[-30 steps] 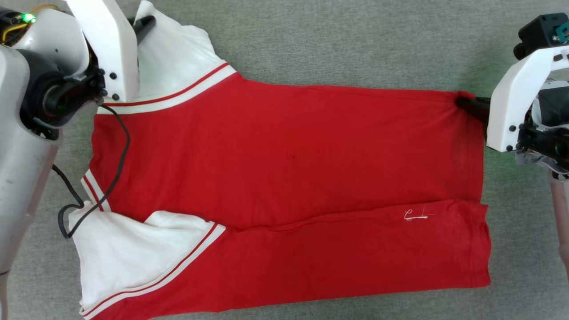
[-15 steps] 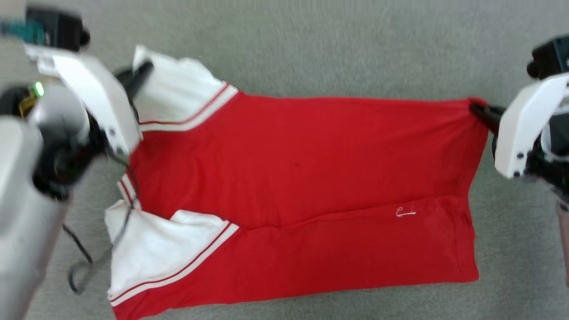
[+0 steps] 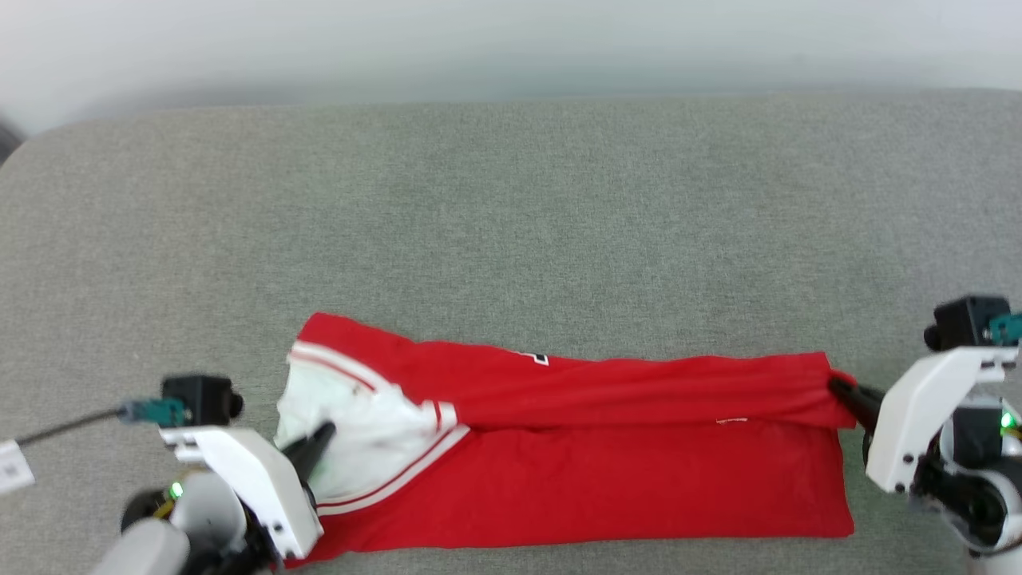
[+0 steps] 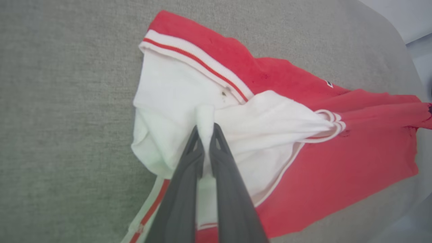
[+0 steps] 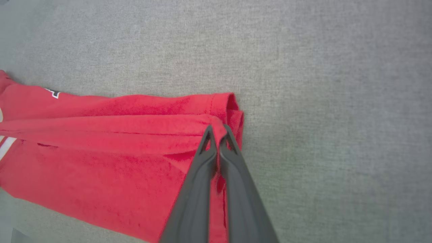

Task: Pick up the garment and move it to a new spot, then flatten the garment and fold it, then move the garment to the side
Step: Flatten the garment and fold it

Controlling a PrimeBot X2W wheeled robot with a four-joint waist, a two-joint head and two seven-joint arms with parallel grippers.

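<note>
Garment (image 3: 607,471) outstretched, left end effector (image 3: 325,432) pinching sleeve (image 3: 359,411), right end effector (image 3: 835,386) pinching hem (image 3: 835,471)

We see a grey woven fabric surface (image 3: 511,200) across most of the head view, its edge rounding off at upper left. Pale blurred strip (image 3: 511,40) along the top. Light soft, even.

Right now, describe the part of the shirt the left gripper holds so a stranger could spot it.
On the grey fabric surface lies a long red shirt. At its left end sits a white sleeve, and the left gripper pinches a small ridge of that sleeve. It is plain white, unlike the red-striped trim beside it.
</note>
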